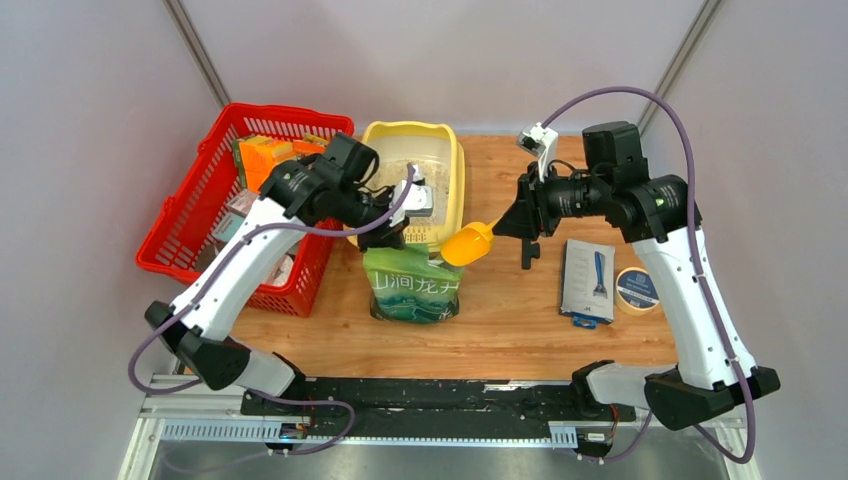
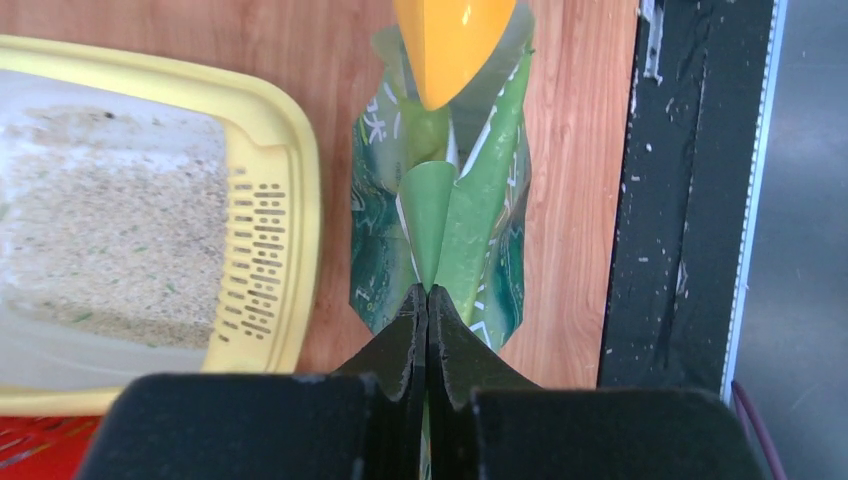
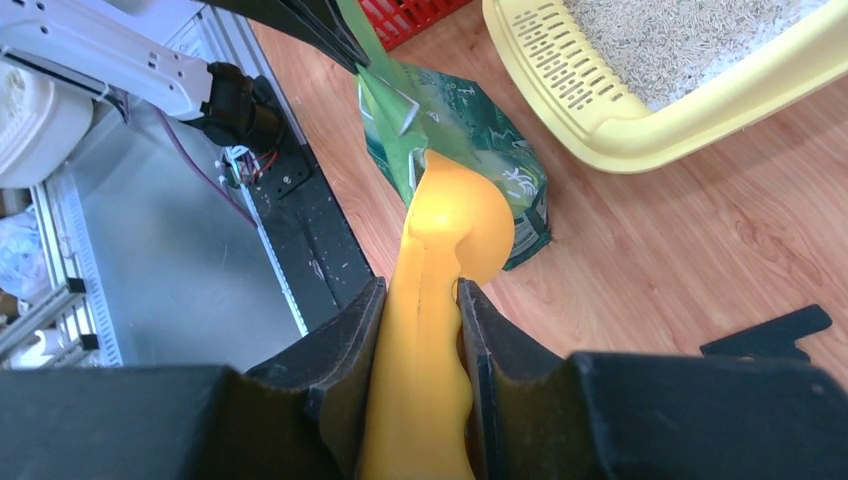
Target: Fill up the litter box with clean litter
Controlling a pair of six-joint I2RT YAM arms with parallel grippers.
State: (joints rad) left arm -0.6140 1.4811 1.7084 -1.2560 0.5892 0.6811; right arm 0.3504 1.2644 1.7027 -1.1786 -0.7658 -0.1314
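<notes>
Top external: the left jaws were seen closed on the top edge of the green pouch (image 1: 415, 290). The pouch stood upright on the bench (image 1: 520, 335), just in front of the near end of the litter box (image 1: 458, 180). The right jaws were held part-way open around the handle of an orange-yellow scoop (image 1: 468, 243), whose bowl was turned toward the pouch's upper right corner. A red basket (image 1: 190, 225) was set just beside the box on its left. Bare bench was left between the pouch and a flat packaged item (image 1: 587, 280), with a tape roll (image 1: 637, 288) just beside that.

Left wrist: the jaws were pressed together with no gap showing, and the pouch's folded green top was pinched between them. Beyond the tips the pouch mouth was spread open, and the scoop's tip was seen at its far end. The box's slotted lip was turned toward the pouch, with a narrow strip of bench between them. Clean litter (image 2: 100, 230) was spread in a thin, patchy layer inside the box. On the pouch's other side a band of bare bench ran to the bench edge, where a black rail (image 2: 680, 200) was fixed.

Right wrist: the gap between the jaws was filled by the scoop handle, which was touched by both inner faces. The bowl was held at the pouch's top. Whether its tip was inside the mouth or just above it could not be settled. Open bench was seen between the pouch and the box's rim.
</notes>
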